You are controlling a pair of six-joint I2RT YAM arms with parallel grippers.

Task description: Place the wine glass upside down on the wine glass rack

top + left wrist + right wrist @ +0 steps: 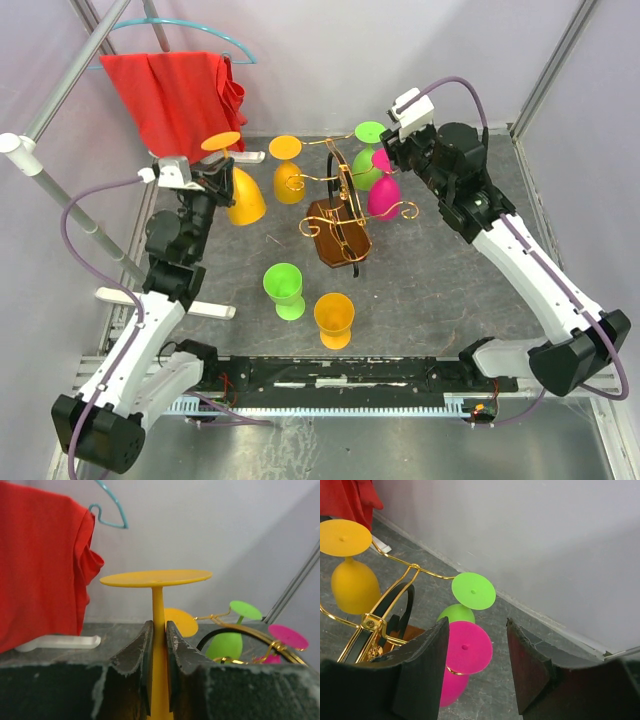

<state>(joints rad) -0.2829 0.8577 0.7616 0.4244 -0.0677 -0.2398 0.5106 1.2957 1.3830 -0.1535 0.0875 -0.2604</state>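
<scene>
TOP: inverted yellow plastic wine glass (245,198) was left of gold-wire, wooden-based wine glass rack (338,232), apart from it | LEFT WRIST: left gripper (159,630) was clamped on its stem; next move called for an upright stem entering a free wire slot | RIGHT WRIST: right gripper (477,622) stood apart above hung pink plastic glass (467,647), probably not touching.

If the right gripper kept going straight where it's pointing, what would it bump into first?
Probably the pink wine glass, hanging upside down on the wine glass rack. Its round foot shows between the fingers of the open right gripper, toward one side. Depth is unclear, so it could just miss it.
</scene>
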